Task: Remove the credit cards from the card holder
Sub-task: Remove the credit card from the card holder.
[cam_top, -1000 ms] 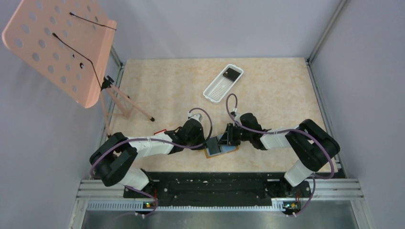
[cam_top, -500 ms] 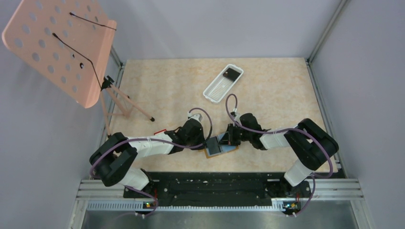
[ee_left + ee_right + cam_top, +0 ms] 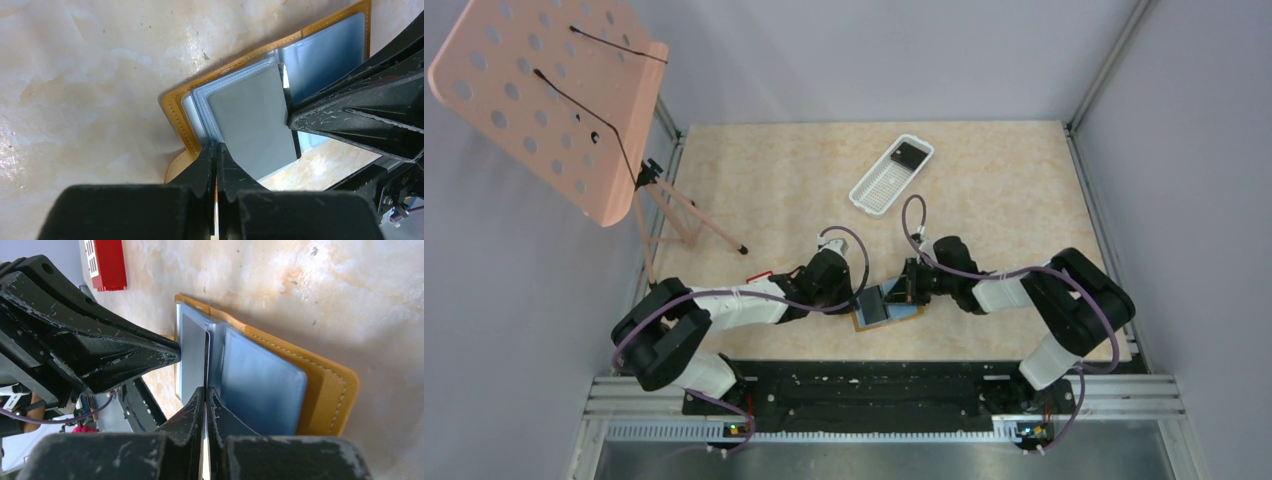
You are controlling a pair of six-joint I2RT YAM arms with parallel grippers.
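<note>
**Card** [image 3: 252,125]: grey, it lies on the left leaf of the open holder [image 3: 176,112]. Its long edges run across the holder's length. One long edge faces the fold and the right arm. You cannot tell how far the card sits in its sleeve.

**Holder:** it rests inner side up on the desk [image 3: 774,190], close to the front edge and between the two arms, with its length running left to right. The tan rim frames the blue-grey panels. Whether the card's leaf lies flat or is raised a little is not clear.

**Right tool** [image 3: 206,390]: clenched on the card's fold-side edge, which shows as a thin pale line running into the closed fingers. It reaches in from the right, over the blue panel [image 3: 260,385] of the other leaf.

**Left tool** [image 3: 216,148]: clenched on the holder's rim at the middle of the left edge of the card's leaf, facing the right tool.

**Governing relation:** the card lies between the tools, gripped on its right-hand edge, while the holder is gripped on the left. Judge the draw as rightward, along the holder's length and away from the left tool. Keep the card level with its leaf so that it does not bind in the sleeve or drag the holder along.
</note>
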